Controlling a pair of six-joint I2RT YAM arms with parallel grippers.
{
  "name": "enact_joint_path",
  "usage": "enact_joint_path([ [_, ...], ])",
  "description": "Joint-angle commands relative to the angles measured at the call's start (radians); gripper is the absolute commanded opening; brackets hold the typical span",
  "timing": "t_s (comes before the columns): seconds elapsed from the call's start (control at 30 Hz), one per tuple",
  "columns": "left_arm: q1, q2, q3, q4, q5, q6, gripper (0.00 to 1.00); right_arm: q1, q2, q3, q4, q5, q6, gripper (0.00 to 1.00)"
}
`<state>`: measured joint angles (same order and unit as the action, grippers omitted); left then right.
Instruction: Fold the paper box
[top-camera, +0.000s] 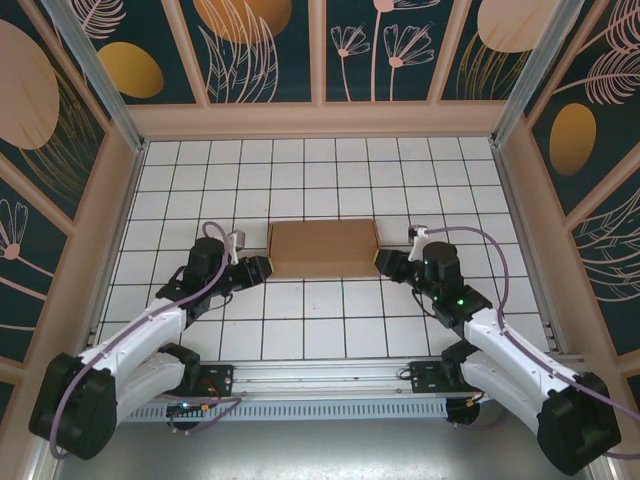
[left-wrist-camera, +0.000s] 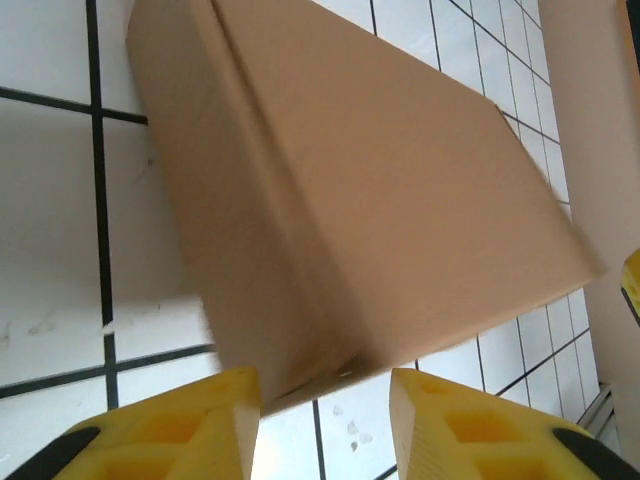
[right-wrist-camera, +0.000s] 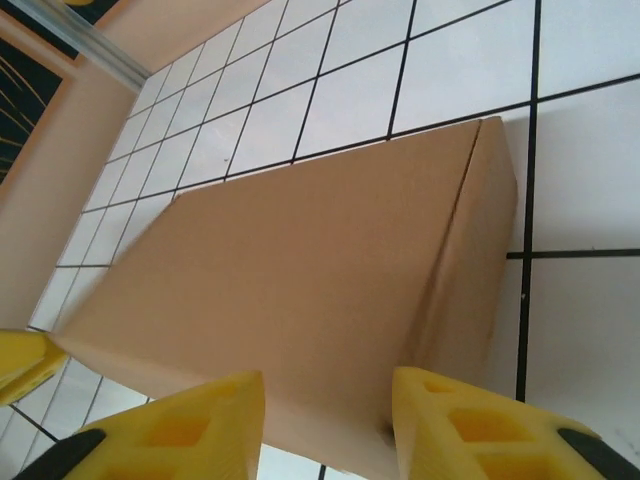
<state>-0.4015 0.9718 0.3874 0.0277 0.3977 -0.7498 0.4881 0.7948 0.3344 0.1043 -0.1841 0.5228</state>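
The paper box (top-camera: 322, 249) lies folded shut near the middle of the table (top-camera: 300, 340), its long axis running left to right. The left gripper (top-camera: 262, 270) sits just beside its left end and the right gripper (top-camera: 383, 263) just beside its right end. Both are equally near, with fingers spread and pinching nothing.

plain brown cardboard paper box (top-camera: 322, 248), folded shut, rect., lying mid-table on white grid, long side left-right
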Motion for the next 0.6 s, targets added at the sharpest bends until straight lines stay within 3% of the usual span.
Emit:
enact_joint_path([
  [0.0, -0.002, -0.040, 0.036, -0.059, -0.079, 0.026, 0.46, -0.002, -0.014, 0.004, -0.012, 0.037, 0.008, 0.42],
  [0.17, -0.001, 0.102, 0.145, -0.052, -0.195, 0.056, 0.54, -0.042, 0.147, 0.099, -0.062, 0.050, -0.004, 0.49],
  [0.37, 0.000, 0.238, 0.104, 0.065, -0.236, 0.013, 0.51, -0.046, 0.398, 0.174, -0.075, 0.008, -0.021, 0.50],
  [0.47, 0.000, 0.281, 0.054, 0.140, -0.243, -0.016, 0.47, -0.036, 0.459, 0.149, -0.024, 0.003, -0.011, 0.43],
  [0.57, 0.000, 0.368, 0.043, 0.241, -0.178, -0.052, 0.41, -0.036, 0.537, 0.143, 0.041, -0.013, -0.002, 0.33],
])
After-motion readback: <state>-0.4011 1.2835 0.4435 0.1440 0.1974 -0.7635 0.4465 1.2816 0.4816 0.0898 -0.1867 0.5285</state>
